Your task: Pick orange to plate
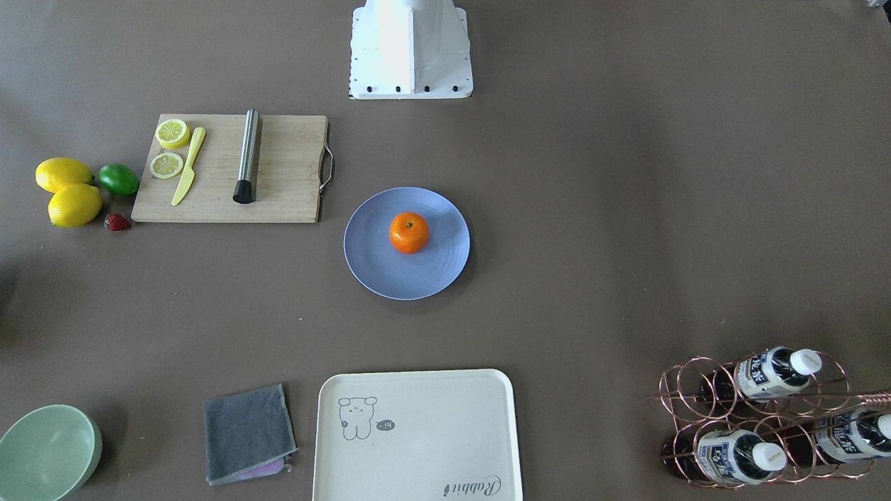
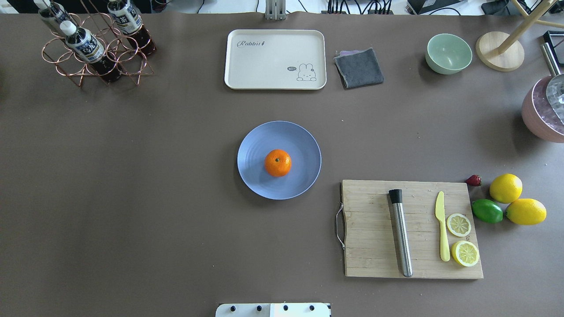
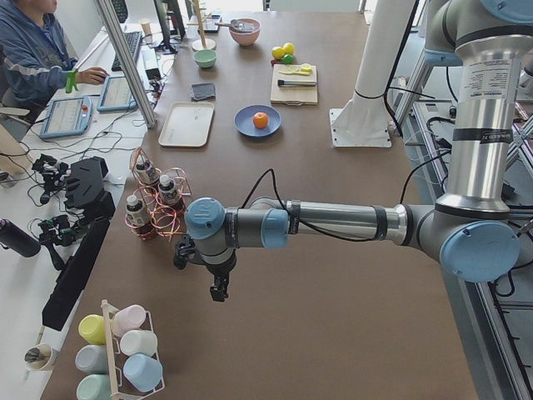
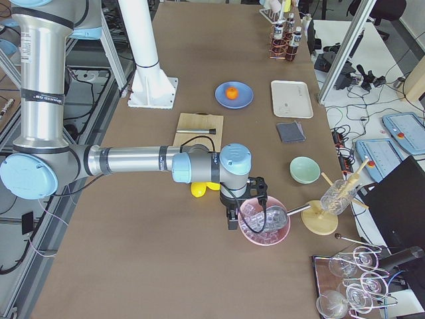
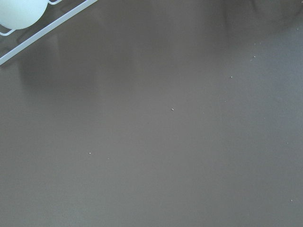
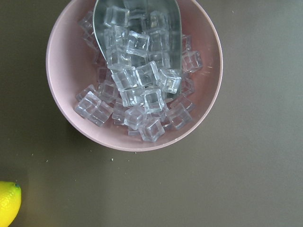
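- Wide brown matte bench (image 2: 132, 176): carries everything; middle left open, clutter kept toward the edges, probably to give reaching room.
- Pale bamboo cutting board with a metal handle (image 2: 374, 246): on the robot's right, near its base; holds a steel muddler, a yellow plastic knife and two lemon halves; no part in the task.
- Cream rectangular tray with an animal drawing (image 2: 273, 48): at the far edge, bare, well apart from the plate.
- Round shallow pale blue plate (image 2: 260, 180): flat at bench centre, apart from board and tray; judged within reach of either arm.
- Pink round bowl of clear ice cubes with a metal scoop (image 6: 61, 94): at the bench end on the robot's right, directly under the right wrist camera.
- Two-finger left hand (image 3: 218, 292): pointing down over bare bench at the left end, far from the plate; seen only from the side, so cannot tell whether apart or together.
- Two-finger right hand (image 4: 231, 219): hanging just beside the pink bowl; likewise cannot tell.
- Small round bright-orange fruit, the orange (image 2: 277, 163): resting on the plate near its middle, stem dot up, touched by neither hand; task judged complete, arms parked at the ends.
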